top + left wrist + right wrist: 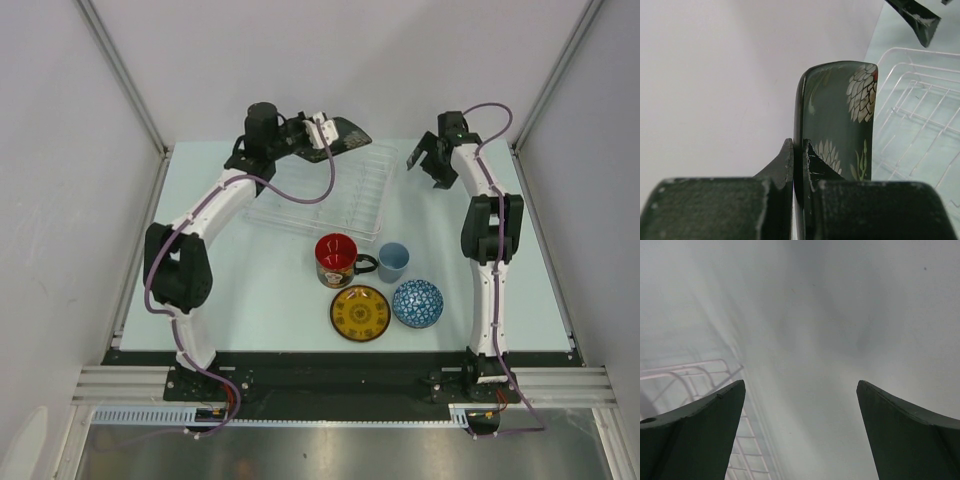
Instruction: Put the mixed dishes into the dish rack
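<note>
My left gripper point(322, 130) point(799, 145) is shut on the edge of the black square floral plate point(345, 135) point(837, 115) and holds it above the far side of the clear dish rack point(330, 190) point(920, 100). My right gripper point(425, 160) point(800, 385) hangs open and empty beside the rack's far right corner point(690, 375). On the table in front of the rack stand the red mug point(337, 260) and the light-blue cup point(393, 262). Nearer the arm bases sit the yellow saucer point(360, 313) and the blue-white bowl point(417, 303).
White walls close in the table on the left, right and back. A finger of the right gripper point(915, 17) shows at the top right of the left wrist view. The black base rail point(330, 370) runs along the near edge.
</note>
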`<action>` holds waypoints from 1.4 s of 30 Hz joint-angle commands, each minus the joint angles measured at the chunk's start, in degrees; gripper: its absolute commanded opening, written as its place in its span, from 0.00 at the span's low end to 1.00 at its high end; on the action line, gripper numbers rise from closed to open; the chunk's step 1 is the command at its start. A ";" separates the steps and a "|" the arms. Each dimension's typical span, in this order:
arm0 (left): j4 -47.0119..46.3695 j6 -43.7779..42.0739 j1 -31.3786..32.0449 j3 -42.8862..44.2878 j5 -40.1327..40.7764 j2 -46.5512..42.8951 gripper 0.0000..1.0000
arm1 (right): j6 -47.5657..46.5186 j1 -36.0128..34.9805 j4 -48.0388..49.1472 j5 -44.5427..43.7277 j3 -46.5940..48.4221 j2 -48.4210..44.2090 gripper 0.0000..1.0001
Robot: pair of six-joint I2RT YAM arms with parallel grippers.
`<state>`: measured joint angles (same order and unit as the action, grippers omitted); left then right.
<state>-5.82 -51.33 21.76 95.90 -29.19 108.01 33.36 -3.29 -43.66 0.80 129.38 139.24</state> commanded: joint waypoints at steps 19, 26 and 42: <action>-23.18 -20.21 1.18 -5.19 -5.26 -3.59 0.00 | 8.29 -4.36 4.63 12.56 13.35 8.41 1.00; -20.37 -22.85 1.01 -3.35 -5.09 -0.70 0.00 | 8.21 -4.88 6.04 13.53 13.62 8.51 1.00; -16.94 -26.89 1.18 -3.97 -3.86 0.62 0.00 | 6.63 -3.04 9.12 14.85 5.97 4.20 1.00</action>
<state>-12.69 -73.08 22.55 89.01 -31.70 110.72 40.49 -6.35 -36.88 14.15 135.74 148.46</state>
